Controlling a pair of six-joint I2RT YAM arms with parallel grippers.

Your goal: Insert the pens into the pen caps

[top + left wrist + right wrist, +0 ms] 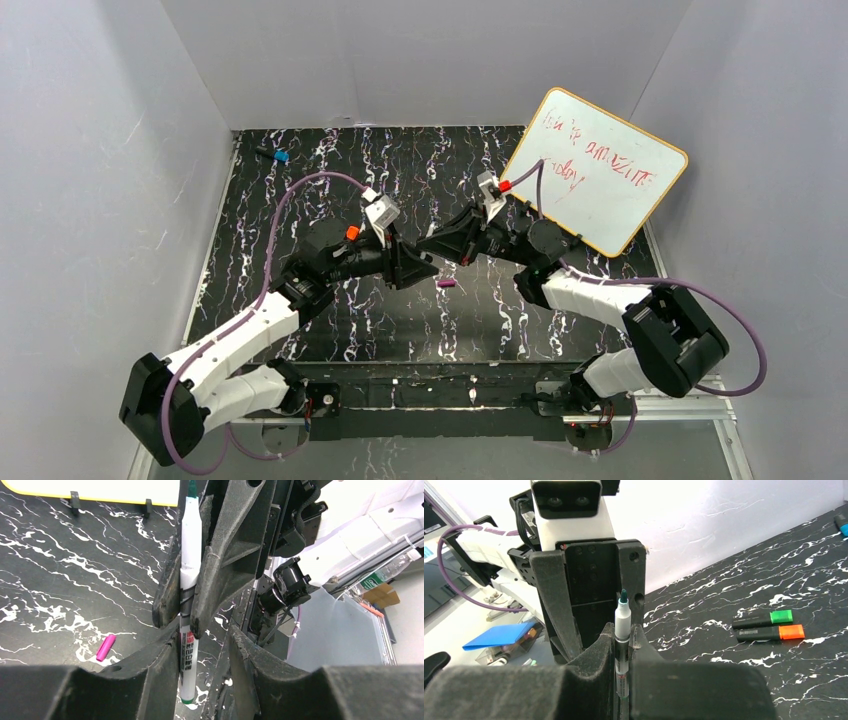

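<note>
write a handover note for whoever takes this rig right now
right gripper: shut on white pen, tip bare
left gripper: open, fingers either side of that pen's other end
purple cap: loose on table
green marker, orange marker: side by side on table, caps look on
to do: purple cap onto white pen

Marbled table [400, 330]: purple cap [447, 284], three markers [764, 633]
</note>
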